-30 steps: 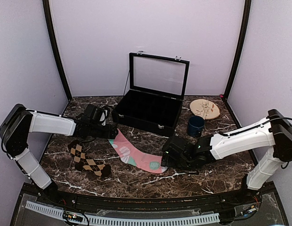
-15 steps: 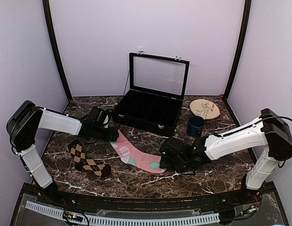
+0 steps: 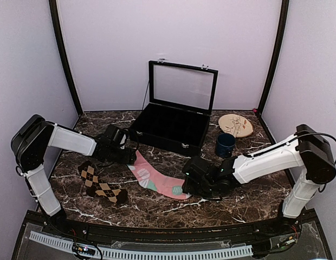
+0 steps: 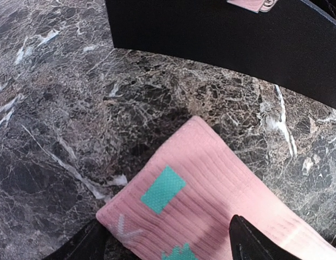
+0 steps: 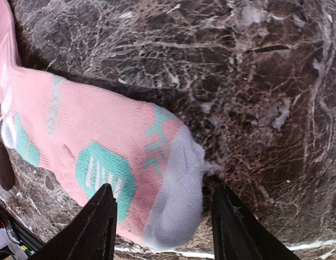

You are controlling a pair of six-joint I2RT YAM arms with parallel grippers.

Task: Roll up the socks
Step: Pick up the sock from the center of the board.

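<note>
Pink sock (image 3: 157, 180) lies flat on the table (image 3: 238, 208), its cuff between the left gripper's (image 4: 173, 246) spread fingers and its white toe between the right gripper's (image 5: 168, 219), also apart. Nothing is rolled yet. Two socks in all: the brown sock (image 3: 102, 187) lies flat near the front left, untouched.

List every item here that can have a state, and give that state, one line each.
pink sock, lying flat, unrolled
argyle sock, lying flat, unrolled
display case, open
mug, upright
left gripper, jaws open at the pink sock's cuff end
right gripper, jaws open over the pink sock's white toe
</note>
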